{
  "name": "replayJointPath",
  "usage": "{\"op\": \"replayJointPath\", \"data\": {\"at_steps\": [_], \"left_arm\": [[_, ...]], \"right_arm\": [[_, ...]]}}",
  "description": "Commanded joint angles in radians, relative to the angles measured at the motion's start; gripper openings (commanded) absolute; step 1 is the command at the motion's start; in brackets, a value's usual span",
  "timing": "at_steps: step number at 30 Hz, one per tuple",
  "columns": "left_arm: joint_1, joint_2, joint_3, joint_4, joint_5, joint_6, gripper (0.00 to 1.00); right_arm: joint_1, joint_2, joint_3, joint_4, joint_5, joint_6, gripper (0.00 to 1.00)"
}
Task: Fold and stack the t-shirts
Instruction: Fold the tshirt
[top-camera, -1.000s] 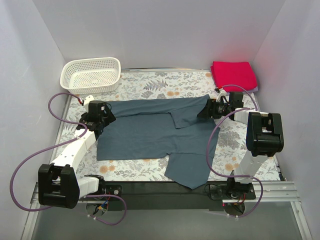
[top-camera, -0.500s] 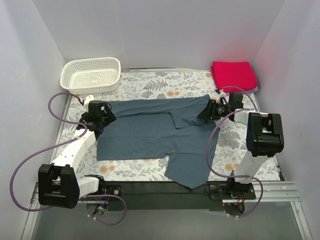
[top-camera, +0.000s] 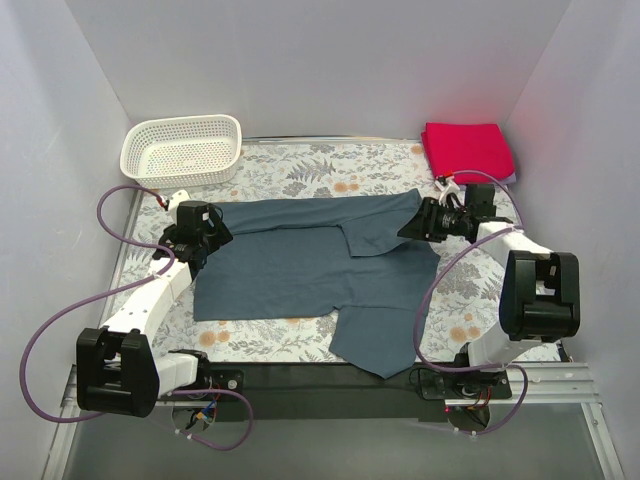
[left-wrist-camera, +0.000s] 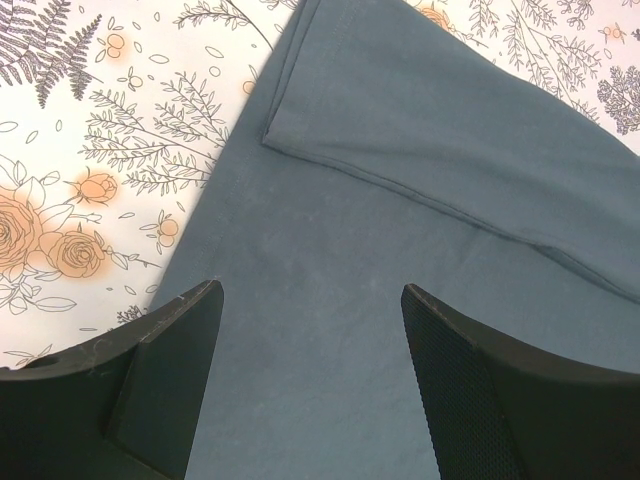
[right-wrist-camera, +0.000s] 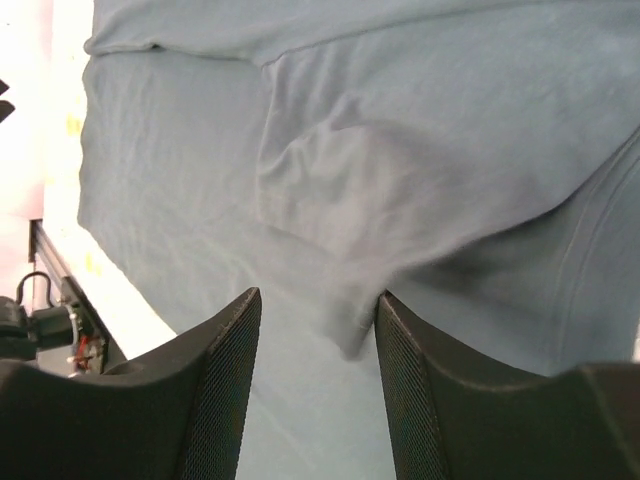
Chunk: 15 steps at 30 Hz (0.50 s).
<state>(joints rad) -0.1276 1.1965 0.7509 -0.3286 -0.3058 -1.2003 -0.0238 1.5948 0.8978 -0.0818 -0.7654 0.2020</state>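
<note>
Left gripper (left-wrist-camera: 310, 290) wide above blue-grey t-shirt (left-wrist-camera: 420, 150); right gripper (right-wrist-camera: 318, 300) narrow around its fold, hold uncertain.

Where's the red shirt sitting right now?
In the top view, the folded red t-shirt lies at the table's far right corner, just beyond the right pincer and across from the white basket at far left.

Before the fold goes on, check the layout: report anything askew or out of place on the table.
The slate blue-grey t-shirt lies crooked: its near flap juts past the floral table cover onto the black front rail. The red t-shirt is folded neatly at the far right; the white basket stands upright.
</note>
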Motion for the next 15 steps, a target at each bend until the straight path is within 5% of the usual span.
{"op": "replayJointPath", "data": {"at_steps": [1, 5, 12, 15], "left_arm": [[-0.003, -0.020, 0.001, 0.013, 0.007, 0.013, 0.67], [-0.003, -0.020, 0.001, 0.013, 0.007, 0.013, 0.67], [-0.003, -0.015, 0.001, 0.014, 0.005, 0.008, 0.67], [-0.003, -0.014, -0.001, 0.014, -0.004, 0.002, 0.67]], "right_arm": [[0.004, -0.061, -0.040, -0.052, -0.026, 0.053, 0.46], [0.022, -0.110, -0.092, -0.072, -0.022, 0.047, 0.45], [0.022, -0.177, -0.114, -0.067, 0.329, 0.089, 0.42], [0.018, -0.154, -0.119, -0.047, 0.360, 0.100, 0.40]]}}
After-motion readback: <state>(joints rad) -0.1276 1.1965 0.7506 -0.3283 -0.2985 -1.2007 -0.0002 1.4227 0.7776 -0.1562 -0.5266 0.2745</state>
